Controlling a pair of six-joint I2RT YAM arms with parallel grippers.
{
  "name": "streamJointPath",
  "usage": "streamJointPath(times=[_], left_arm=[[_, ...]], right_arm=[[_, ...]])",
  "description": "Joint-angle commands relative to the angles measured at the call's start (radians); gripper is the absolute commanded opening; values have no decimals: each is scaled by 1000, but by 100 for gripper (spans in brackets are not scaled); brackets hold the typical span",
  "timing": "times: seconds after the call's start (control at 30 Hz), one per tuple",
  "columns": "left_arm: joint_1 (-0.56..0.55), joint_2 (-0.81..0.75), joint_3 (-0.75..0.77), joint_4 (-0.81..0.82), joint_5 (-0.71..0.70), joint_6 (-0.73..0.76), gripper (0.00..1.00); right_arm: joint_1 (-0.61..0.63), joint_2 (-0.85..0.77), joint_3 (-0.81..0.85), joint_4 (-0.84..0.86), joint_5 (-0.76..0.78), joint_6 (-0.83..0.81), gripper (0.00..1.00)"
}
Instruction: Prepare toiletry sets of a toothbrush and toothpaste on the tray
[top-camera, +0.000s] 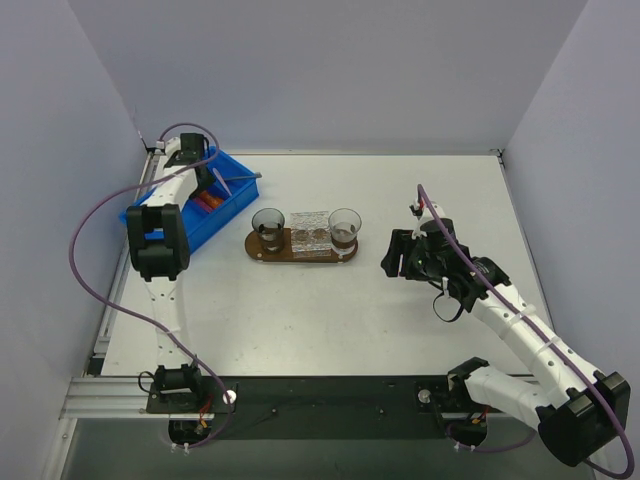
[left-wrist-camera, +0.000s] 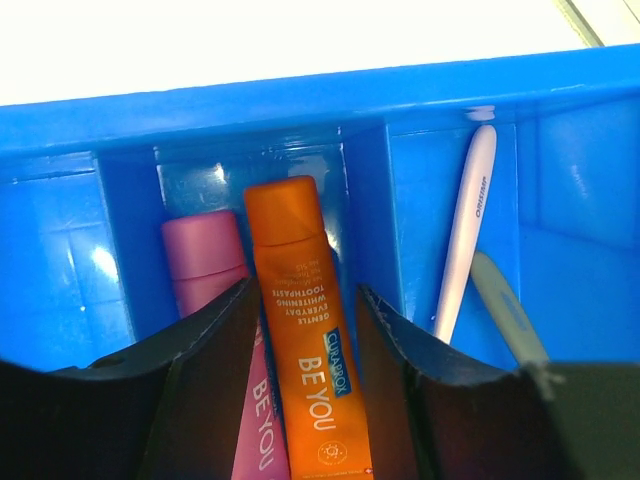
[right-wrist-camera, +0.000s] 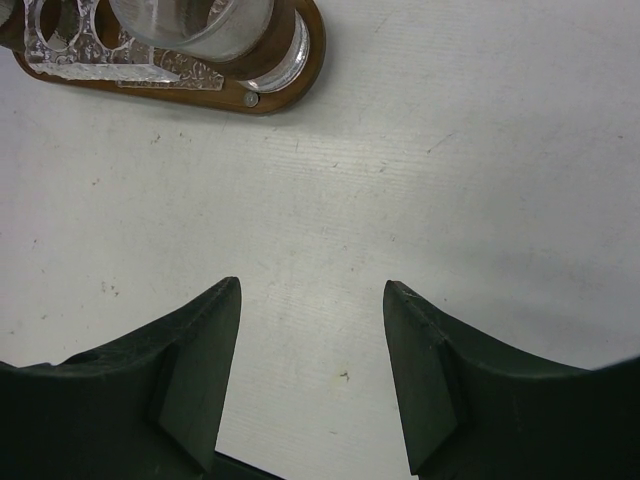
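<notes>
Left gripper down inside rectangular blue plastic bin at far-left of white table. Jaws released, spread either side of small bright orange toothpaste tube. One finger close against tube edge. Strip of blue bin floor visible between tube and other finger, so no clamp on it.

Orange toothpaste tube flat on bin floor in middle compartment, lengthwise toward far wall, "BE YOU" print facing up. Pink plastic tube just beside it in same compartment, near end hidden under a finger.

Past blue divider wall, in next compartment: slim white plastic toothbrush with tip up at far wall. Pale grey-green toothbrush handle near it, lower end hidden behind finger.

Flat dark-brown oval wooden tray at table centre, well apart from bin. Clear glass cup at its left end, second clear glass cup at right end, clear textured acrylic block between them.

Right gripper over bare table just right of wooden tray, jaws released and wide apart, nothing between them. In right wrist view, rounded tray end with small pale screw at top left, cup base just behind screw.
</notes>
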Motion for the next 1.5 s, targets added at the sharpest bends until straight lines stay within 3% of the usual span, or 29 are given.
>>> streamJointPath(times=[0.0,0.27,0.43,0.47,0.83,1.3,1.47], left_arm=[[17,66,50,-68,12,-1,51],[17,118,131,-179,-8,69,41],[17,86,91,-150,2,83,8],[17,75,85,-133,5,84,6],[14,-113,76,-67,-18,124,0],[-38,-406,-121,67,-85,212,0],[-58,-578,-203,70,-33,194,0]], right_arm=[[-11,-17,7,21,-16,6,54],[-15,-40,-5,24,-21,12,54],[-21,-56,-16,23,-21,12,54],[-21,-60,-16,21,-21,12,54],[-25,-82,-12,15,-28,29,54],[-25,-117,30,-32,-25,33,54],[-23,-128,64,-42,-51,52,54]])
